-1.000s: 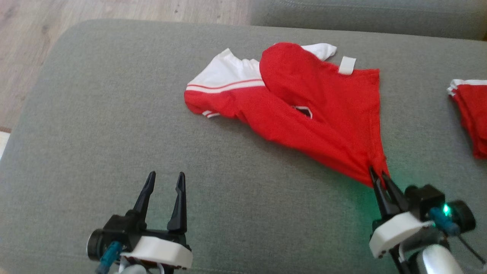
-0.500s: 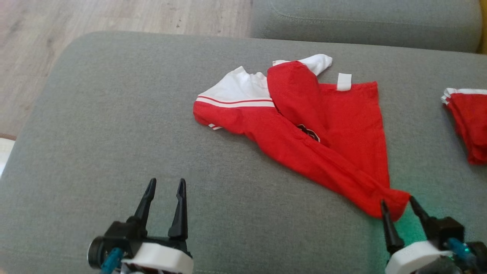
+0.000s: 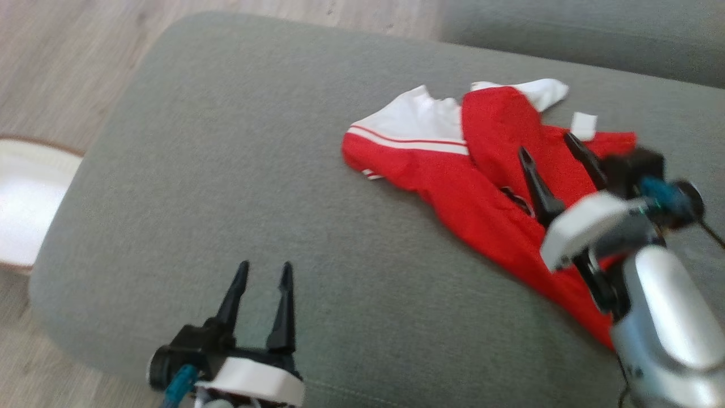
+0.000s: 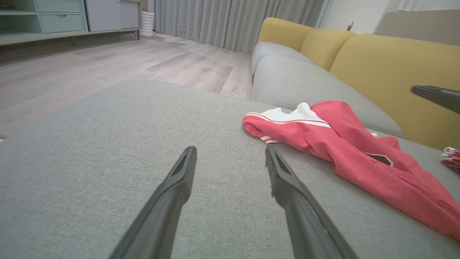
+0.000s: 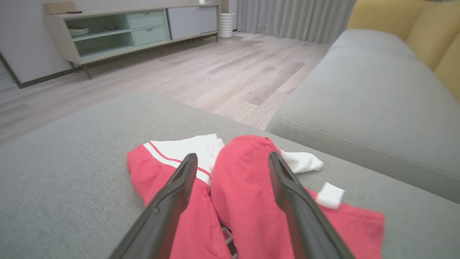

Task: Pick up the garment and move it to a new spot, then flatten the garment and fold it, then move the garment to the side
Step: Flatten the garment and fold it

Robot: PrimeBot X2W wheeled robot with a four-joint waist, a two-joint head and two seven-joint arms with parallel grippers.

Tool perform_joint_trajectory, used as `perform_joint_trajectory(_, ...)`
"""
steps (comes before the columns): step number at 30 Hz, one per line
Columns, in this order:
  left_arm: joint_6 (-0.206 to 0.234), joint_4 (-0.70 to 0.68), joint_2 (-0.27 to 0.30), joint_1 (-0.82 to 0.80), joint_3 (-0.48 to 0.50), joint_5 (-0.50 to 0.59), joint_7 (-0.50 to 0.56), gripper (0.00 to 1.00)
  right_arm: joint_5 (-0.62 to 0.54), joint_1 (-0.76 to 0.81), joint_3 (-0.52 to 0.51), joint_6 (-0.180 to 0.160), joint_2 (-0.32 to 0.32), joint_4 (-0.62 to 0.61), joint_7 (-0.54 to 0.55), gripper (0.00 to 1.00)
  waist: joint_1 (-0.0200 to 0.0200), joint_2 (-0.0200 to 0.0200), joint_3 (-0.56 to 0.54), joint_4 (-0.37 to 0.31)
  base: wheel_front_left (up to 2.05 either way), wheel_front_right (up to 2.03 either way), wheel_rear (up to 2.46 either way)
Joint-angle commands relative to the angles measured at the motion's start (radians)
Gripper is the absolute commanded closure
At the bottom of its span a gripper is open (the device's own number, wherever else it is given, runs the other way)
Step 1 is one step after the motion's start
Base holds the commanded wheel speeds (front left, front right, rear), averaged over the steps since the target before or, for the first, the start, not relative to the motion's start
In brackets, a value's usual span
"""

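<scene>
The garment [image 3: 447, 187] is a red top with white shoulders and stripes, lying crumpled on the grey sofa cushion [image 3: 226, 170]. My right gripper [image 3: 546, 146] hovers open over its right half with nothing between its fingers. In the right wrist view the right gripper [image 5: 233, 157] points mostly forward over a raised red fold of the garment [image 5: 244, 187], beside a white tag [image 5: 330, 195]. My left gripper [image 3: 265, 267] stands open and empty over bare cushion near the front edge, to the left of the garment [image 4: 345, 144], and the left wrist view shows the left gripper [image 4: 230, 151] wide apart.
A second red-and-white cloth [image 4: 451, 158] lies at the far right of the cushion. Yellow backrests [image 4: 388, 68] rise behind it. A white, brown-rimmed object [image 3: 22, 209] sits on the wooden floor [image 3: 62, 62] off the cushion's left edge. Another grey seat [image 5: 373, 93] adjoins at the back.
My right gripper opened, let go of the garment's lower corner, then rose and moved forward over the garment. The head camera has shifted. The left gripper stayed put.
</scene>
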Motion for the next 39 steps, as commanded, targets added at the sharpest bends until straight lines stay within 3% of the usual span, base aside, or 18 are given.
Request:
perform_joint_trajectory(1, -0.008, -0.031, -0.002, -0.055, 0.024, 0.01, -0.011, 0.0, 0.016, -0.049, 0.035, 0.007, -0.009, -0.009, 0.015, 0.0, -0.0001, 0.0, 0.039, 0.047, 0.0, 0.0, 0.0)
perform_joint_trajectory(5, -0.025, -0.015, -0.034, -0.077, 0.016, 0.015, -0.016, 0.0, 0.047, -0.217, 0.1, 0.007, -0.005, 0.141, 0.071, 0.0, -0.0001, 0.0, 0.09, 0.119, 0.0, 0.0, 0.0)
perform_joint_trajectory(10, -0.042, 0.0, -0.06, -0.089, 0.01, 0.021, -0.018, 0.0, 0.022, -0.318, 0.121, 0.007, -0.002, 0.273, 0.092, 0.0, -0.0001, 0.0, 0.122, 0.17, 0.0, 0.0, 0.0)
perform_joint_trajectory(22, -0.083, 0.038, -0.126, -0.096, 0.024, 0.045, -0.022, 0.0, -0.16, -0.488, 0.066, 0.007, 0.001, 0.594, 0.145, 0.0, -0.0001, 0.0, 0.161, 0.257, 0.0, 0.0, 0.0)
perform_joint_trajectory(23, -0.086, 0.037, -0.13, -0.094, 0.028, 0.049, -0.022, 0.0, -0.17, -0.497, 0.065, 0.007, 0.002, 0.608, 0.147, 0.16, -0.0001, 0.0, 0.164, 0.257, 0.0, 0.0, 0.0)
perform_joint_trajectory(24, -0.088, 0.037, -0.135, -0.092, 0.033, 0.053, -0.022, 0.0, -0.177, -0.506, 0.062, 0.007, 0.002, 0.62, 0.146, 0.45, -0.0001, 0.0, 0.167, 0.257, 0.0, 0.0, 0.0)
perform_joint_trajectory(26, -0.093, 0.037, -0.143, -0.088, 0.042, 0.061, -0.022, 0.0, -0.2, -0.523, 0.052, 0.007, 0.001, 0.64, 0.141, 0.73, -0.0001, 0.0, 0.171, 0.258, 0.0, 0.0, 0.0)
perform_joint_trajectory(27, -0.096, 0.038, -0.146, -0.087, 0.046, 0.064, -0.022, 0.0, -0.207, -0.531, 0.046, 0.007, 0.002, 0.646, 0.131, 1.0, -0.0001, 0.0, 0.172, 0.258, 0.0, 0.0, 0.0)
perform_joint_trajectory(33, -0.112, 0.052, -0.16, -0.084, 0.069, 0.082, -0.022, 0.0, -0.21, -0.555, 0.048, 0.007, 0.044, 0.638, 0.016, 1.0, -0.0001, 0.0, 0.159, 0.242, 0.0, 0.0, 0.0)
perform_joint_trajectory(39, -0.115, 0.053, -0.147, -0.074, 0.096, 0.1, -0.022, 0.0, -0.136, -0.496, 0.215, 0.007, 0.093, 0.552, -0.086, 1.0, -0.0001, 0.0, 0.107, 0.2, 0.0, 0.0, 0.0)
